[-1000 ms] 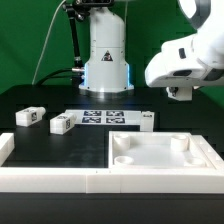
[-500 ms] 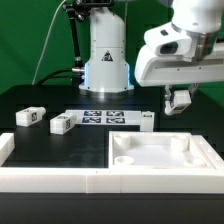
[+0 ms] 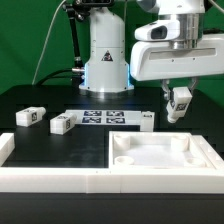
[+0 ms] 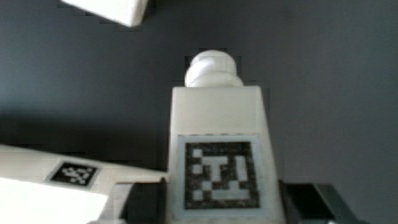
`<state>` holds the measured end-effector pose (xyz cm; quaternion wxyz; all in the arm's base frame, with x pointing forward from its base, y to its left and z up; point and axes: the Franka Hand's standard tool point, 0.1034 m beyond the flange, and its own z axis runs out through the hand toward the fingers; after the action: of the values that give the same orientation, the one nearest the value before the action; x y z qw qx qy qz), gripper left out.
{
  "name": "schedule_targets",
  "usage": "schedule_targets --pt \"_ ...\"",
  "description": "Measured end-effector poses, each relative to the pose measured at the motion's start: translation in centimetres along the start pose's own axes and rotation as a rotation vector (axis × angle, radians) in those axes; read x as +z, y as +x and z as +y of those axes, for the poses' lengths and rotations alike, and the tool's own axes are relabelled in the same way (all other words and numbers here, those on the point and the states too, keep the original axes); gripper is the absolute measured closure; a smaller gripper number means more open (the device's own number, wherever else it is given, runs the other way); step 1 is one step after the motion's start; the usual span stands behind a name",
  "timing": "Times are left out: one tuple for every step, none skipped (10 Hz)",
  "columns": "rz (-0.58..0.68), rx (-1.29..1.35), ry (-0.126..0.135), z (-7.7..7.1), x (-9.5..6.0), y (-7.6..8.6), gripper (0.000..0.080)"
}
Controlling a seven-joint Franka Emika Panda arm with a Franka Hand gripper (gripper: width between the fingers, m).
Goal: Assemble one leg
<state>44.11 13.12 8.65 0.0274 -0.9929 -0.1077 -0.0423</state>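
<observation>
My gripper (image 3: 180,108) is shut on a leg (image 3: 181,100), a small white block with a tag, and holds it in the air above the far right corner of the tabletop panel (image 3: 160,152). In the wrist view the held leg (image 4: 219,130) fills the middle, its round peg pointing away from the gripper (image 4: 219,202), with dark fingers (image 4: 313,203) on both sides of it. Three more legs lie on the table: two at the exterior view's left (image 3: 29,117) (image 3: 63,123) and one beside the marker board (image 3: 147,120).
The marker board (image 3: 105,117) lies in front of the robot base (image 3: 106,55). A white rail (image 3: 50,181) runs along the front edge. In the wrist view a tagged white piece (image 4: 63,175) and another white piece (image 4: 121,10) show below the gripper.
The arm has turned the gripper, keeping the leg above the panel's far right corner.
</observation>
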Motion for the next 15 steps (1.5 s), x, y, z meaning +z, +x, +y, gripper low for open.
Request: schedule_targets --pt "-0.015 -0.037 -0.003 0.9 -0.5 0.9 0.0508" --pt "-0.007 -0.046 -0.003 1.4 -1.0 1.9 0.0508" --pt "-0.008 -0.05 -0.002 1.1 -0.7 1.7 0.0508" --pt "-0.009 -0.051 -0.002 1.1 -0.7 1.6 0.0508" --pt "-0.009 -0.05 -0.002 1.2 -0.7 1.6 0.0508" --pt "-0.011 -0.055 -0.002 1.2 -0.7 1.7 0.0508" --pt "-0.018 -0.075 0.0 1.6 -1.1 2.8 0.0508" --pt "-0.014 -0.092 0.004 2.0 -1.7 5.1 0.0508" --pt "-0.007 -0.099 0.008 2.2 -2.0 7.2 0.0508" --pt "0.003 -0.111 0.012 2.3 -2.3 9.2 0.0508" --pt "0.001 -0.124 0.016 2.6 -2.4 10.8 0.0508" --pt "0.031 -0.123 0.013 2.7 -2.4 11.4 0.0508" --pt "0.055 -0.123 0.009 2.7 -2.2 11.3 0.0508" --pt "0.051 -0.123 0.01 2.7 -2.2 11.1 0.0508" --pt "0.151 -0.127 -0.002 3.0 -2.4 11.9 0.0508"
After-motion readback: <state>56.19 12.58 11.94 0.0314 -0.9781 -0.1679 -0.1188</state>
